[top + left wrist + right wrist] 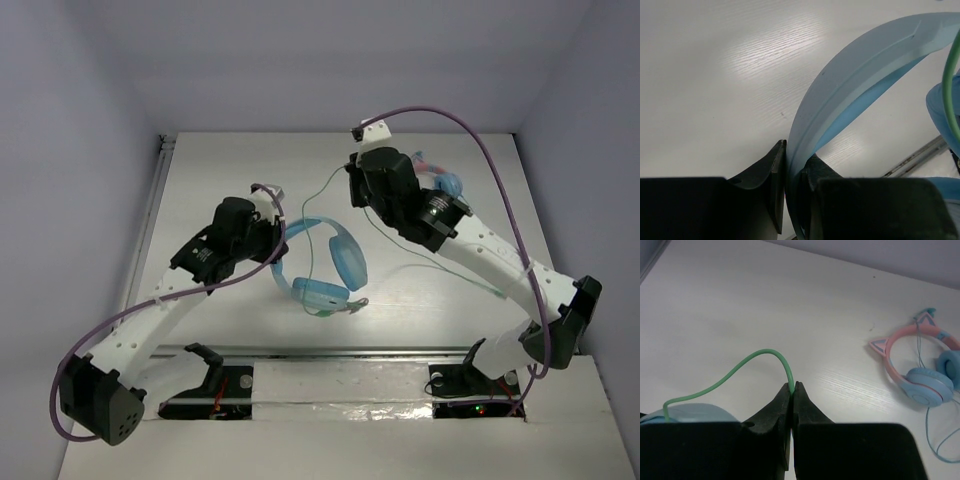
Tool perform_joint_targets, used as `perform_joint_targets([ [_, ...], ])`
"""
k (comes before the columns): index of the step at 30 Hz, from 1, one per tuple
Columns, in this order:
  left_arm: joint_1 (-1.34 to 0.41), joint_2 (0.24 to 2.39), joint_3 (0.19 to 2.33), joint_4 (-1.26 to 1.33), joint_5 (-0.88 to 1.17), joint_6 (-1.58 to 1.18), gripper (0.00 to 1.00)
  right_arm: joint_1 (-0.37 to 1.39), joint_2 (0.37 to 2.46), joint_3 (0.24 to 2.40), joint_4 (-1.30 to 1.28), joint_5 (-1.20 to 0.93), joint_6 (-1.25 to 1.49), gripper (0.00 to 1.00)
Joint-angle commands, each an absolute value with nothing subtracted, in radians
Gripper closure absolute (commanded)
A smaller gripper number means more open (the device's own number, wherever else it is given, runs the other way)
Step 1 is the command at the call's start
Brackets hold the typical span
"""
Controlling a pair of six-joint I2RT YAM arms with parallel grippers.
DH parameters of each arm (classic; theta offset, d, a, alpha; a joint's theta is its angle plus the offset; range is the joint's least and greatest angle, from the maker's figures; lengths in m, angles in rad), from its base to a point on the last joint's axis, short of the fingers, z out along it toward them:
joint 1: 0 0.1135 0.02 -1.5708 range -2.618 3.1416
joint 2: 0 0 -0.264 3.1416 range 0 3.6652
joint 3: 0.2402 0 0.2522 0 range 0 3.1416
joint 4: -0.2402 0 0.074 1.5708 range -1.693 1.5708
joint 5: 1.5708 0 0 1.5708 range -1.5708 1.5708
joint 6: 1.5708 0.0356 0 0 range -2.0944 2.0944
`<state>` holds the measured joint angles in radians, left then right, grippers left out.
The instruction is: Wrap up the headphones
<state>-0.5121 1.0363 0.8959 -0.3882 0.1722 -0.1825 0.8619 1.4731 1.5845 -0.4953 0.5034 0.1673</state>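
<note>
Above the table [230, 170], angled inward, left fingers [760, 177] clamp the headphones' [345, 262] headband [855, 75], right fingers [772, 412] pinch the green cable [767, 351]

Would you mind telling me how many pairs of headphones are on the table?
2. The light-blue headphones are mid-table, headband between the left fingers; the pink cat-ear pair lies far right, partly hidden behind the right arm.

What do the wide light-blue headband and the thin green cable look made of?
The wide light-blue headband: likely smooth moulded plastic, satin finish, with a crisp ridge line along it. The thin green cable: probably a rubbery plastic sheath, matte; it holds a soft springy arch.
</note>
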Motion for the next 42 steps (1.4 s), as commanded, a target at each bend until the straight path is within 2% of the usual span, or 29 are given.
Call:
perform_joint_targets([
  [1,-0.463,1.006,0.900,-0.278,0.340,-0.227,1.00,0.838,1.367,1.470,-0.347,0.586,0.231,1.00],
  [3,-0.407,1.005,0.887,-0.233,0.444,-0.239,1.00,0.838,1.292,1.396,-0.295,0.600,0.270,1.00],
  [9,-0.364,1.017,0.899,-0.199,0.523,-0.259,1.00,0.838,1.192,1.220,-0.224,0.629,0.376,1.00],
  [18,-0.282,1.046,0.879,-0.077,0.696,-0.348,1.00,0.838,1.129,0.967,-0.023,0.342,0.459,1.00],
  [23,-0.272,1.032,0.936,-0.069,0.632,-0.396,1.00,0.838,1.114,0.865,0.118,0.186,0.477,1.00],
  [28,-0.261,1.026,0.966,-0.066,0.558,-0.422,1.00,0.838,1.066,0.804,0.185,0.138,0.488,1.00],
  [37,-0.261,1.000,1.008,-0.006,0.469,-0.526,1.00,0.838,1.143,0.690,0.434,-0.127,0.557,1.00],
  [39,-0.261,1.002,1.022,0.017,0.466,-0.537,1.00,0.838,1.170,0.684,0.466,-0.176,0.558,0.95],
  [40,-0.261,1.002,1.025,0.021,0.466,-0.543,1.00,0.838,1.181,0.684,0.495,-0.187,0.563,0.91],
  [41,-0.261,1.005,1.031,0.028,0.469,-0.552,1.00,0.838,1.193,0.684,0.511,-0.202,0.569,0.81],
  [42,-0.261,1.006,1.035,0.029,0.472,-0.555,1.00,0.838,1.222,0.686,0.524,-0.225,0.578,0.78],
])
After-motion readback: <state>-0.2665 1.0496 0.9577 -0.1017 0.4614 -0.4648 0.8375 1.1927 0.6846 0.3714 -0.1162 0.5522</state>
